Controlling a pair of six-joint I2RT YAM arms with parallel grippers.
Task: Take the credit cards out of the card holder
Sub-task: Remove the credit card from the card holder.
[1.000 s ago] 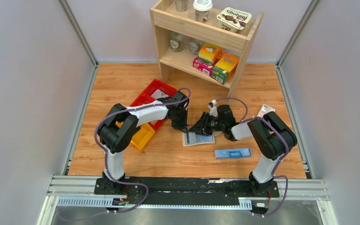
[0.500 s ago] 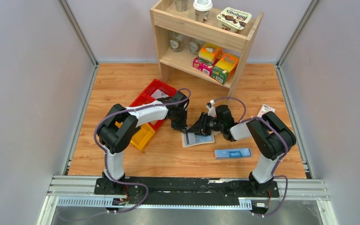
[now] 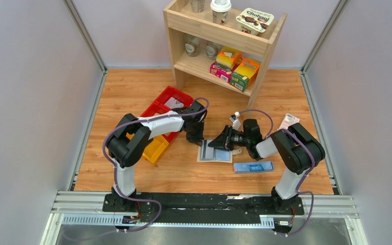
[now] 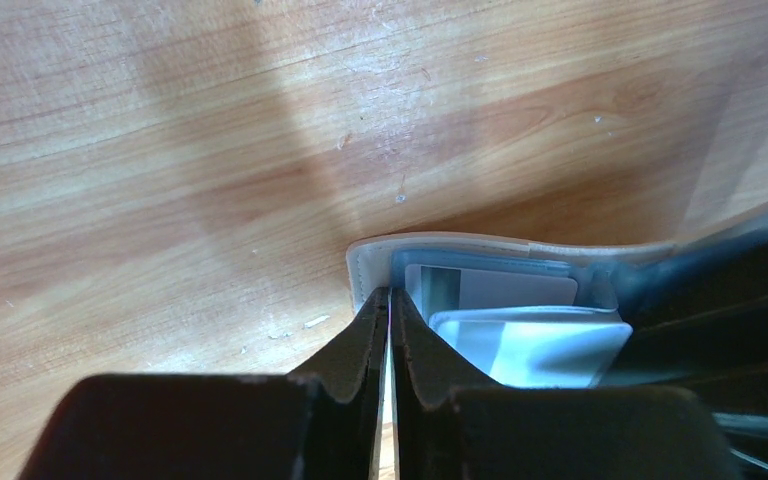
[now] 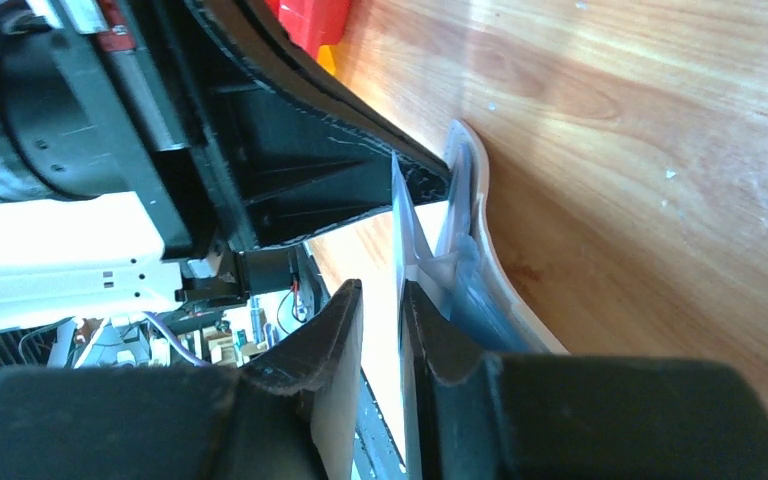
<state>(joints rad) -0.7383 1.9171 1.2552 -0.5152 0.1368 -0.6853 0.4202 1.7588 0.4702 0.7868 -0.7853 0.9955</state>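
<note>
Near the middle of the top view, the right gripper [image 3: 213,145] has drawn back toward the right side of the frame and sits a little higher over the table than half a second before. Its wrist now stands closer to the long blue box [image 3: 253,167]. The card holder [image 3: 217,154] has turned slightly, so its edges now lie more square to the frame. It stays open and flat on the wooden table [image 3: 132,97], under both grippers. The left gripper [image 3: 203,147] keeps its place at the left edge of the holder, and the blue box has not moved.

Seen from the left wrist, the fingers [image 4: 365,335] are pressed almost fully together on the cream border of the card holder, near its corner. Only a thin pale line shows between them. Beyond the fingertips the pale blue lining shows, with a white card [image 4: 505,290] in a pocket and a pale card [image 4: 540,350] lower in the frame.

Seen from the right wrist, the fingers [image 5: 335,330] stand narrowly apart, and a thin card [image 5: 400,220] rises on its edge between them from the holder. It lies against the finger on the right of the frame. A slim gap shows at the other finger, so it cannot be told whether the card is clamped.
</note>
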